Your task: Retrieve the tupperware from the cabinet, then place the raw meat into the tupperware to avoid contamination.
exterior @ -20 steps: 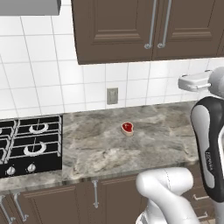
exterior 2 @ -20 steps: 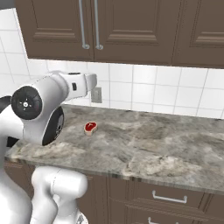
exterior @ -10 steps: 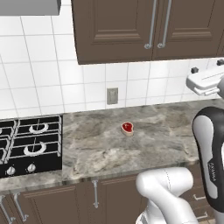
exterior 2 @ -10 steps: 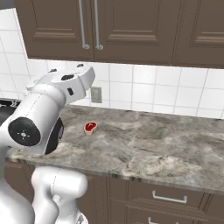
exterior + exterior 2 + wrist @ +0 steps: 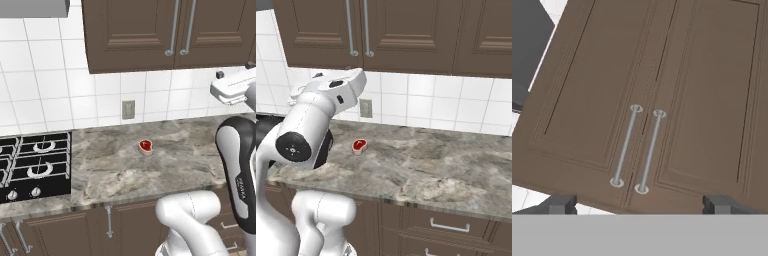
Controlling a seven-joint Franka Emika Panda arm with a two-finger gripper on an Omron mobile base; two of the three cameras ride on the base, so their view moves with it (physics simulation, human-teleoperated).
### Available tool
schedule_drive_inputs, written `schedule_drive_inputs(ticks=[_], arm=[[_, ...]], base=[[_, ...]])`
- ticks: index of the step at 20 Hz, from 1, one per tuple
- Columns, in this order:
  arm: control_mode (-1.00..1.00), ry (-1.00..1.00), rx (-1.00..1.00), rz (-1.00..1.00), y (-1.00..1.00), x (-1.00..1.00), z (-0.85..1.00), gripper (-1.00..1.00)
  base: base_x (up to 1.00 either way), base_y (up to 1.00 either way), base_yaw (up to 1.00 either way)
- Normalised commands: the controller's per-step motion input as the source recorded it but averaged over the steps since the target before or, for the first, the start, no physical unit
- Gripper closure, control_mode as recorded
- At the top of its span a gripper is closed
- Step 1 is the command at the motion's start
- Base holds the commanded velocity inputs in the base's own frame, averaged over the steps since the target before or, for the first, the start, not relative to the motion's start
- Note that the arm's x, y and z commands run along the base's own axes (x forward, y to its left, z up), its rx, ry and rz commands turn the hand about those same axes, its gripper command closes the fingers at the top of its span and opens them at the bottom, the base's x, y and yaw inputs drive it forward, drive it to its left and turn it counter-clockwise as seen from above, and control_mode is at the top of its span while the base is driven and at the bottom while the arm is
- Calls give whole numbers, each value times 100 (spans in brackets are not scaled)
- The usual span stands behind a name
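Raw meat, count one: a small red piece with a pale rim, lying flat on the worktop about midway between the back wall and the front edge, well apart from the stove and with bare stone all round it. Cabinet, count one, wall-mounted, dark brown: two panelled doors, both closed, meeting at a centre seam. Bar handles, count two, long and silver, one on each door, standing just beside each other on either side of that seam. Tupperware: I cannot see it; the doors hide whatever is inside. Claw, count one, mine: the two dark fingertips stand wide apart with nothing between them, pointed at the lower edge of the cabinet, clear of the doors and handles. Worktop: grey-brown marbled stone running the width of the room under a white tiled wall. Wall outlet, count one, above the worktop's back edge. Stove, black, set into the left end of the worktop. Lower cabinets, brown, below the front edge. Open room: the right half of the worktop carries nothing.
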Motion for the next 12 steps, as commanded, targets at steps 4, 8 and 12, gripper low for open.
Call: schedule_drive_inputs(ticks=[4,8,12], arm=[[-100,0,3,0,-1,23,21,-100],[-100,2,6,0,0,32,16,-100],[-100,6,12,0,0,33,8,-100]], base=[[0,0,0],[0,0,0],[0,0,0]])
